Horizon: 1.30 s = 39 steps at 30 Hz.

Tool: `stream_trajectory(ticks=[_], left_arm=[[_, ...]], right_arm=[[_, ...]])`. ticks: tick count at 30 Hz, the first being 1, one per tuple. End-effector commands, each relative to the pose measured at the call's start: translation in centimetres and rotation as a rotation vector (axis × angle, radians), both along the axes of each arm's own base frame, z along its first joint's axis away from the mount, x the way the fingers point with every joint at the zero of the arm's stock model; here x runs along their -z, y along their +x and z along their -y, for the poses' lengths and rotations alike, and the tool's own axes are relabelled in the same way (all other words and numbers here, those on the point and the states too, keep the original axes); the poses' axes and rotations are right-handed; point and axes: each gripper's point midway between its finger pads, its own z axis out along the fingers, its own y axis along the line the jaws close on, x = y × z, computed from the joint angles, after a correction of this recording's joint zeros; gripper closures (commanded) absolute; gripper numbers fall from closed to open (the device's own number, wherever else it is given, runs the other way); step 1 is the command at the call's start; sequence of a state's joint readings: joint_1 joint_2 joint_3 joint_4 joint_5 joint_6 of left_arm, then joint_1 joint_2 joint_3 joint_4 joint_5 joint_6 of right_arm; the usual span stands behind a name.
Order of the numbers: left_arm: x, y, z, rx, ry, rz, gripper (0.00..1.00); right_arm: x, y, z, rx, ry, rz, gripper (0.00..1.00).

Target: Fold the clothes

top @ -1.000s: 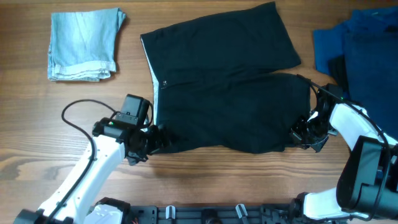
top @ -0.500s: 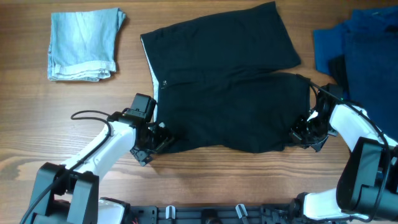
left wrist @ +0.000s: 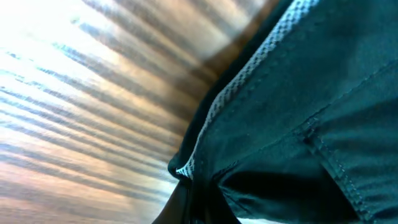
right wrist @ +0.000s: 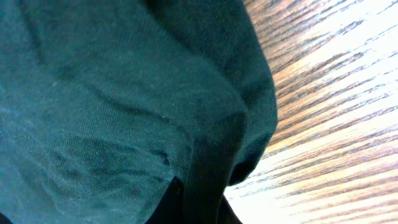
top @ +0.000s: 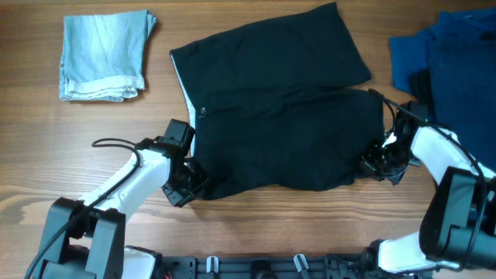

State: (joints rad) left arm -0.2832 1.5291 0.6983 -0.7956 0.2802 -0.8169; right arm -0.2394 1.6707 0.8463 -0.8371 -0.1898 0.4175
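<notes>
the black shorts point(top: 279, 101) lay flat in the middle of the tabletop point(top: 46, 155), their long axis running left to right: waistband point(top: 188, 101) at the left, the two leg hems at the right. both hands sat on the near edge of the cloth, one at each end, so nearly all of the fabric lay beyond them, toward the far side of the tabletop.

the left hand point(top: 190, 177) was closed on the near corner of the waistband; its wrist view showed the grey-lined band running down to a point pinched between its fingers. the right hand point(top: 380, 164) was closed on the near corner of the nearer leg's hem, with dark cloth bunched over its fingers in its own wrist view. neither arm was nearer than the other; each held its own end.

judging from this, the coming move would be a lift and carry away from the robot, laying the near leg over the far one, and the two hands would need to travel together to keep the edge straight.

a folded pale-blue denim piece point(top: 103, 56) lay well apart at the far left. a heap point(top: 449, 58) of dark-blue and black cloth lay at the far right, near the far leg's hem and just beyond the right arm, so it was the likelier thing to be brushed.
</notes>
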Motion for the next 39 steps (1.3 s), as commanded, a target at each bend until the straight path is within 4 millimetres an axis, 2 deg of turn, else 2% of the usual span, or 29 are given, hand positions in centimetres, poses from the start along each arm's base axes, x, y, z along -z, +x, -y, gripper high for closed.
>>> stream_trajectory(ticks=[1,4,9,14,19,22,26,28,30,35,39], left_arm=[[-1.8,0.5,-0.3,0.149,-0.027,0.075,0.96],[-4.6,1.1,-0.6,0.212,-0.014,0.164,0.96],[-8.3,1.5,-2.3,0.209,0.073,0.258,0.96],[-10.0,-0.6,-3.0,0.193,0.084,0.230,0.96],[-11.2,-2.6,-3.3,0.127,0.097,0.214,0.96],[-12.5,-3.8,-2.9,0.092,0.086,0.240,0.96],[-14.8,-3.1,-3.4,0.045,0.110,0.330,0.96],[-15.8,-1.9,-4.5,0.025,0.179,0.393,0.96],[-16.5,-0.5,-4.8,0.015,0.212,0.434,0.96],[-17.5,3.0,-5.3,-0.013,0.281,0.494,0.96],[-19.2,7.0,-6.5,-0.077,0.336,0.562,0.96]], right_arm=[[-1.6,1.8,0.8,-0.032,-0.028,0.028,0.96],[-4.4,2.6,1.0,-0.027,-0.045,0.092,0.96],[-9.5,2.3,0.9,-0.024,-0.077,0.217,0.96],[-13.7,0.8,0.6,-0.024,-0.110,0.340,0.96],[-16.0,-1.6,0.7,-0.044,-0.164,0.373,0.96],[-18.1,-2.3,0.6,-0.044,-0.174,0.409,0.96],[-21.8,-1.7,0.7,-0.086,-0.197,0.470,0.96],[-22.9,-0.9,0.9,-0.094,-0.198,0.470,0.96],[-23.2,0.7,1.3,-0.098,-0.195,0.458,0.96],[-21.1,5.4,0.6,-0.173,-0.162,0.433,0.96],[-20.1,10.7,-1.3,-0.268,-0.163,0.511,0.96]])
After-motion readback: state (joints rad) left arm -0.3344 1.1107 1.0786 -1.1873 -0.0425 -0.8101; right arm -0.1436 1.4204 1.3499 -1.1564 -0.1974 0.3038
